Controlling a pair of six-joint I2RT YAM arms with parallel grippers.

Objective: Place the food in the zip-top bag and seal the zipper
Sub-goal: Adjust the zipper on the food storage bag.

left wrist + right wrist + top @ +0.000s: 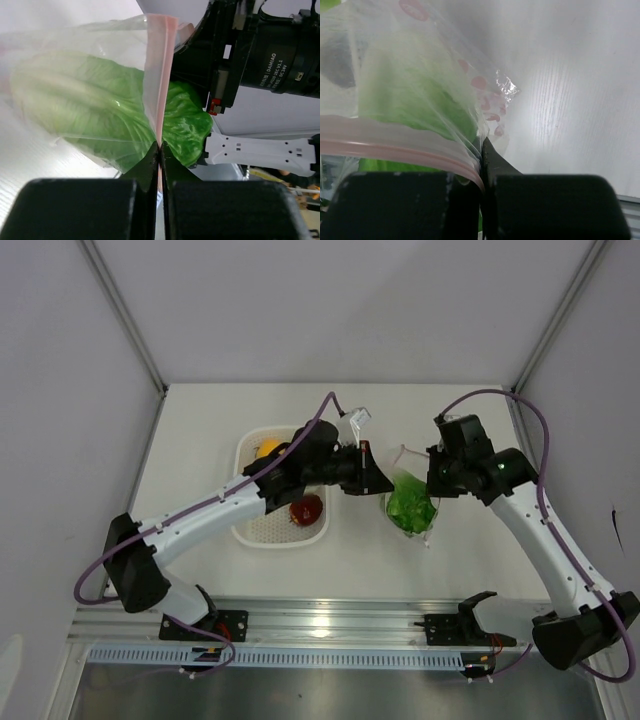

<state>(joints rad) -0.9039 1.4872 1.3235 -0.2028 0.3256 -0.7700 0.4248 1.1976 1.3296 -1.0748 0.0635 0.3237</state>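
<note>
Both the left gripper (160, 150) and right gripper (482, 160) pinch the pink zipper (161, 75) of the zip-top bag (75, 45) holding lettuce (85, 95).

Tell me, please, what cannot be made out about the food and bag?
- Top view: the left arm covers much of the white basket, hiding any fruit beneath.
- Wrist views: creased plastic blurs the lettuce; whether the zip-top bag holds more is unclear.
- The zipper: sealed or open unclear; tiny from above, cut off at right wrist view's left edge.
</note>
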